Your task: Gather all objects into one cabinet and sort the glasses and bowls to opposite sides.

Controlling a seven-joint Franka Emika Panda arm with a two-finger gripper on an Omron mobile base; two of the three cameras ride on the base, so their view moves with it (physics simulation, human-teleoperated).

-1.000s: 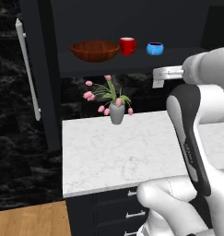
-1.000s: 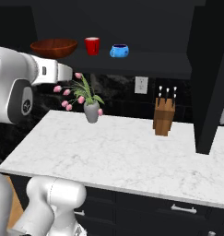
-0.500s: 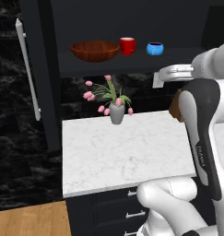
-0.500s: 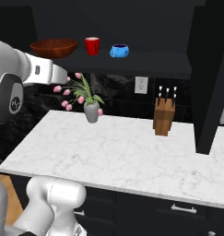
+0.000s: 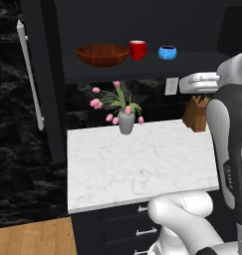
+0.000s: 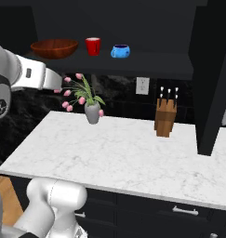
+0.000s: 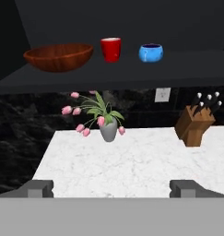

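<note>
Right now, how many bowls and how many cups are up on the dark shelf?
Bowls: 1, the brown wooden bowl
Cups: 2, the red cup and the small blue mug
Total: 3

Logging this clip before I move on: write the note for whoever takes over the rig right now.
Gripper: open, empty, facing the shelf from back over the counter.
On the black cabinet shelf, left to right: wooden bowl, red cup, small blue mug.
Done: these three are gathered on one shelf.
The red cup stands between the wooden bowl and the blue mug, so the sides are sorted.
</note>
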